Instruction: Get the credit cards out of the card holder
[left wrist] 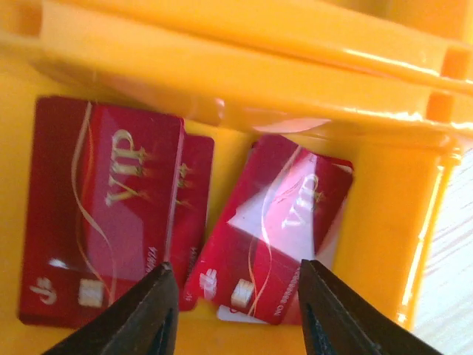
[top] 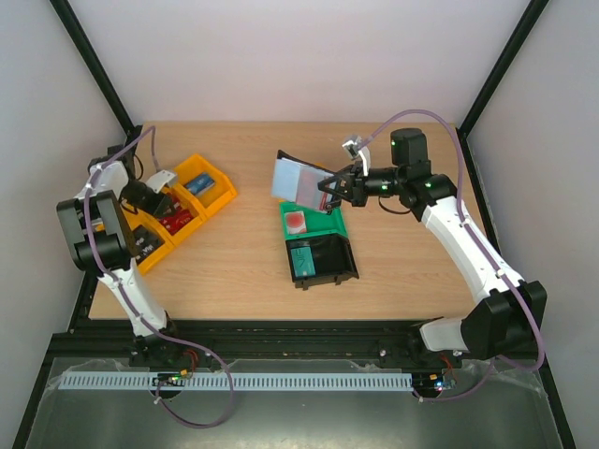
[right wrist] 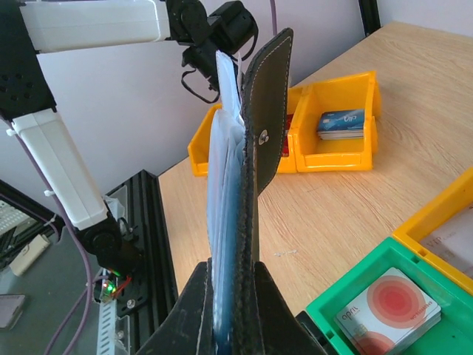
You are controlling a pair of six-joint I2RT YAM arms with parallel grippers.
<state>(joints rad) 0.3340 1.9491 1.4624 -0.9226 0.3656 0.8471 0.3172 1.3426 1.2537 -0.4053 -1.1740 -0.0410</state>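
Above wooden table (top: 234, 253), right gripper (right wrist: 233, 296) clamps the card holder (right wrist: 259, 148); left gripper (left wrist: 233, 270) gapes over credit cards (left wrist: 103, 207).

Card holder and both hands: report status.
Left hand open over red credit cards lying in yellow bin. Right hand shut on card holder, held upright. Nothing seen in the way.

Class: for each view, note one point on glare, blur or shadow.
Left wrist view: soft focus, white glare across the tilted red card, bright streaks along the rim of the yellow bin. Right wrist view: black wallet sharp, no glare. Top view: even light, faint shadows on the table.
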